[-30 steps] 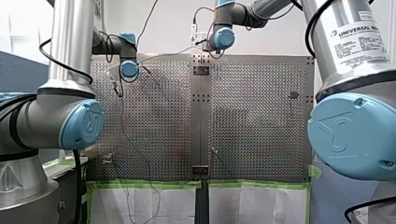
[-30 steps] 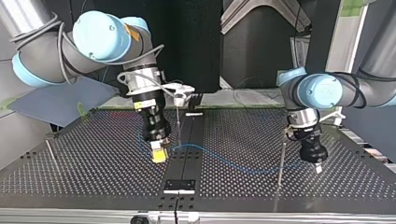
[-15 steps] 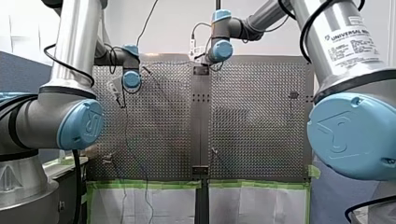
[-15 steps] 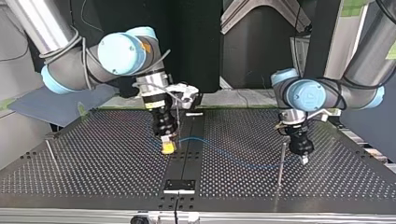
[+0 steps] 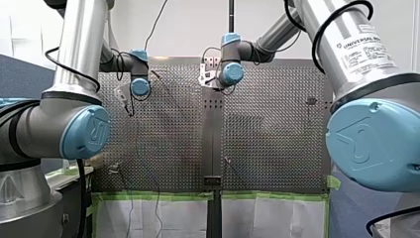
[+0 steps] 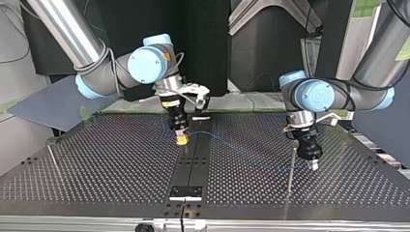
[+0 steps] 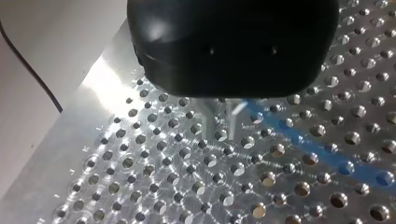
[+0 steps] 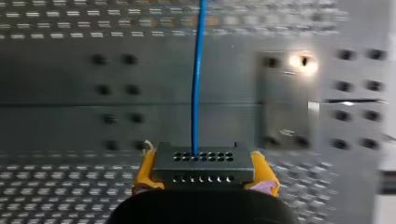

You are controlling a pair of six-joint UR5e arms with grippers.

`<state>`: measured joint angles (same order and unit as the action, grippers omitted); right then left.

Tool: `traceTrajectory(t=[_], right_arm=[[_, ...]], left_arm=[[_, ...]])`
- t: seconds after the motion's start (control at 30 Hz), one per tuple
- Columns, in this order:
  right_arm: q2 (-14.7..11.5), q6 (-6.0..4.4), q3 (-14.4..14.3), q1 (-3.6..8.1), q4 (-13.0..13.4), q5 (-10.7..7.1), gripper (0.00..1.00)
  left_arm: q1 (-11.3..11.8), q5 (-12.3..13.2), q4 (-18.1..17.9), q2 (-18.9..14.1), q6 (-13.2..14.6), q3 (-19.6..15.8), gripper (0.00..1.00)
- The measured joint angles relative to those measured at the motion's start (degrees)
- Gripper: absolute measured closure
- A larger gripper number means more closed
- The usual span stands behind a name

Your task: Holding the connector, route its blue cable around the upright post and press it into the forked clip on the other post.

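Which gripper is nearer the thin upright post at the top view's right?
Left. My left gripper hangs just beside the post; my right gripper, clamping the connector, is far off over the centre strip.

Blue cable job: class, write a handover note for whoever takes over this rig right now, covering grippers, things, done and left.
Right gripper: shut on the connector, by the middle strip.
Left gripper: empty, beside the upright post.
Done: cable held by its connector in the right gripper.
Left: route it around the post, then press it into the forked clip, which I cannot make out.
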<state>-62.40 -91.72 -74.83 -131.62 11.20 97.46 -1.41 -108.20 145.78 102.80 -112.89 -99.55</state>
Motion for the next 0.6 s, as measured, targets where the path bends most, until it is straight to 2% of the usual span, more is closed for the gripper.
traceTrajectory(t=[0.13,0.23,0.3,0.33,0.4,0.6], right_arm=[[2.0,-0.03,-0.3,-0.19,0.0,0.22,1.0],[3.5,-0.6,-1.3,-0.25,1.0,0.44,1.0],[4.1,-1.09,-2.2,-0.15,2.0,0.66,1.0],[4.2,-1.24,-2.5,-0.08,2.5,0.72,1.0],[4.5,-1.44,-3.1,0.1,3.6,0.9,1.0],[4.7,-1.9,-4.3,0.88,6.9,1.83,1.0]], left_arm=[[0.0,1.4,-0.3,0.0,0.2,0.0,0.6],[0.0,2.8,-0.6,0.0,0.1,0.0,0.56],[0.1,3.9,-0.8,0.0,-0.3,0.0,0.47],[0.2,4.4,-0.8,0.0,-0.5,0.0,0.47],[0.3,5.4,-0.9,0.0,-0.7,0.0,0.4],[0.7,7.2,-0.2,0.1,-1.4,0.1,0.4]])
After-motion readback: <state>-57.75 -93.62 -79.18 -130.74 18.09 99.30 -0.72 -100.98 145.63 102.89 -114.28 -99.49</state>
